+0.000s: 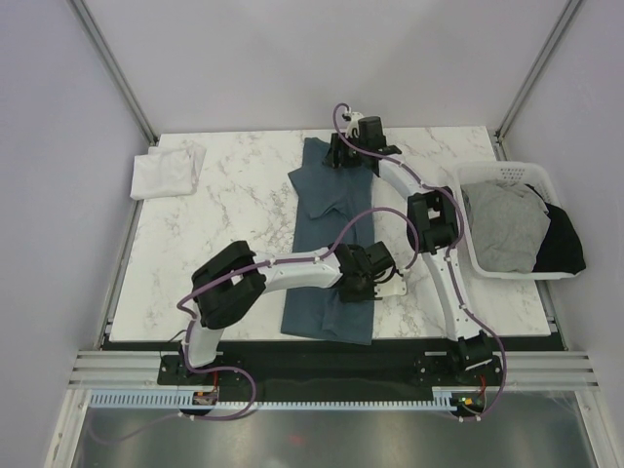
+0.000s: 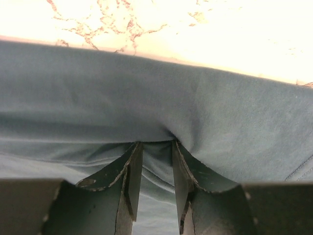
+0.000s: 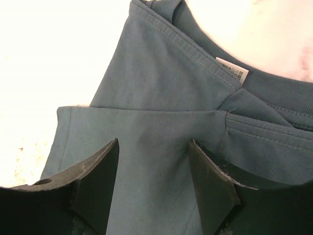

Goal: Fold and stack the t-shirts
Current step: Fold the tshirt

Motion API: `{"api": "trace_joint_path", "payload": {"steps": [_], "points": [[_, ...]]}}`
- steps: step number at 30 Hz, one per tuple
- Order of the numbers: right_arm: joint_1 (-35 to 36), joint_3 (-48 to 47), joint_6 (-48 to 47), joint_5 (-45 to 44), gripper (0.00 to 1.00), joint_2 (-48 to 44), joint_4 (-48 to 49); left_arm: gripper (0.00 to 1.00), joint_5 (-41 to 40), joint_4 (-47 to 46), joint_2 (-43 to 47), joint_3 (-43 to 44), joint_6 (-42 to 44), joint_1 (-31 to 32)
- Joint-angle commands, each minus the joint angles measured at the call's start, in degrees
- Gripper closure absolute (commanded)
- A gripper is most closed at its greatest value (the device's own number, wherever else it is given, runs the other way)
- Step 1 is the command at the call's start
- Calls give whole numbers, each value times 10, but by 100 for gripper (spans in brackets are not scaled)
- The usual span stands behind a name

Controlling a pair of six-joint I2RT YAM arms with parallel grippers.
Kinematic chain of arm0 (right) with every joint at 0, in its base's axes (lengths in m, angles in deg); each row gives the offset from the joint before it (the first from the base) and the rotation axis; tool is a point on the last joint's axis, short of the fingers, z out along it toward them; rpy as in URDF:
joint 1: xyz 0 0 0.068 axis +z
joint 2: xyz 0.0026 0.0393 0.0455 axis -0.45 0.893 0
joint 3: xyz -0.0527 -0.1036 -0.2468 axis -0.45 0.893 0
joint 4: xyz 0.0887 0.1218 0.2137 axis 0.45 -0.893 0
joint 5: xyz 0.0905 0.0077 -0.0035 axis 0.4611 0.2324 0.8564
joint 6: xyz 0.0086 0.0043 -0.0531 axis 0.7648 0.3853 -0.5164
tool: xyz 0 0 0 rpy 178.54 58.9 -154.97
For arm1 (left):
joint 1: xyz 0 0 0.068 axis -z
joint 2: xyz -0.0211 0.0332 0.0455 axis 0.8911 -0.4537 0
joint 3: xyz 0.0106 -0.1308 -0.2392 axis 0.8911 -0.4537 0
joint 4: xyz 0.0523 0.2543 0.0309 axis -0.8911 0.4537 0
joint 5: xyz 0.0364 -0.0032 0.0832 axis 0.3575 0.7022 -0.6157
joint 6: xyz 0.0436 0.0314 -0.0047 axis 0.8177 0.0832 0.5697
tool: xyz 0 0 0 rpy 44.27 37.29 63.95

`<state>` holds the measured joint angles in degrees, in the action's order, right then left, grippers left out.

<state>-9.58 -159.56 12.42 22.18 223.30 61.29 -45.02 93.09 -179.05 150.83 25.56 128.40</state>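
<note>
A white marble table (image 1: 244,195) is seen from above, with both arms reaching out over it. The dark slate-blue t-shirt (image 1: 327,224) is laid lengthwise down the middle of the table, with its collar end at the far side and its hem close to the near edge. A white slatted basket (image 1: 507,174) is set at the right edge of the table. The light grey t-shirt (image 1: 507,229) is heaped inside it, and the black t-shirt (image 1: 564,244) is draped over its right rim. The white t-shirt (image 1: 168,171) is folded flat at the far left corner, well apart from the others.

The left gripper (image 1: 359,288) is lowered onto the right edge of the slate-blue shirt, towards the hem. In the left wrist view its fingers (image 2: 131,169) are partly open over folds of that cloth. The right gripper (image 1: 336,156) is placed over the collar end. In the right wrist view its fingers (image 3: 98,181) are held wide apart with only flat cloth between them, and nothing is grasped. A small white label (image 3: 232,72) is shown inside the collar
</note>
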Motion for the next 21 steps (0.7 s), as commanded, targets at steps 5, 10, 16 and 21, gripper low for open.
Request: {"api": "trace_joint_path", "payload": {"steps": [5,10,16,21], "points": [[17,-46,5,0,30,28,29,60,35,20,-73,24,-22,13],[8,-63,-6,1,29,27,29,54,15,18,-54,18,-31,6],[-41,-52,-6,35,28,-76,26,37,-11,-2,51,-21,-29,-14],[-92,91,8,45,27,-242,40,25,7,28,171,-8,-50,-28]]}}
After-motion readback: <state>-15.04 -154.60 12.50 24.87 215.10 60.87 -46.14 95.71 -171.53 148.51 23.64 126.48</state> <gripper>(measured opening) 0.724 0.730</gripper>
